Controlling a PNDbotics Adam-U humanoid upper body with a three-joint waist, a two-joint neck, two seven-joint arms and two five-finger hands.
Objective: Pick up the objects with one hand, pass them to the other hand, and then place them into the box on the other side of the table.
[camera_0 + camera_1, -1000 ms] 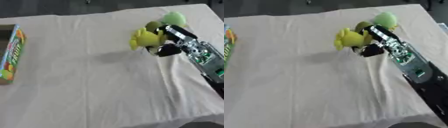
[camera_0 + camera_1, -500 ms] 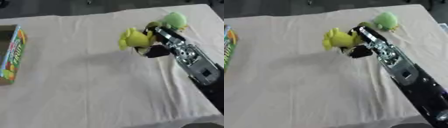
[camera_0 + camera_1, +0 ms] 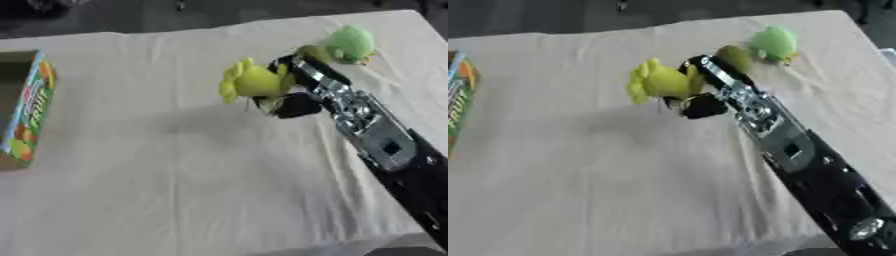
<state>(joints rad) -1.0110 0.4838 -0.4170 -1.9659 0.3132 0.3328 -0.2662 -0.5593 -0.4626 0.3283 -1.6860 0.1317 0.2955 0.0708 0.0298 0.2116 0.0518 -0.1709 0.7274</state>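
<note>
A cream tablecloth [image 3: 175,190] covers the table, filling most of the frame, lightly creased, with a faint grey shadow near the upper middle. Its far edge runs along the top, with dark floor [image 3: 227,11] beyond it. At the lower right corner, the cloth's near edge gives way to grey floor.

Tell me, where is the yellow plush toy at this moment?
The yellow plush toy is held by the right hand above the cloth-covered table, right of centre, with the light green toy behind it and the box far left.
</note>
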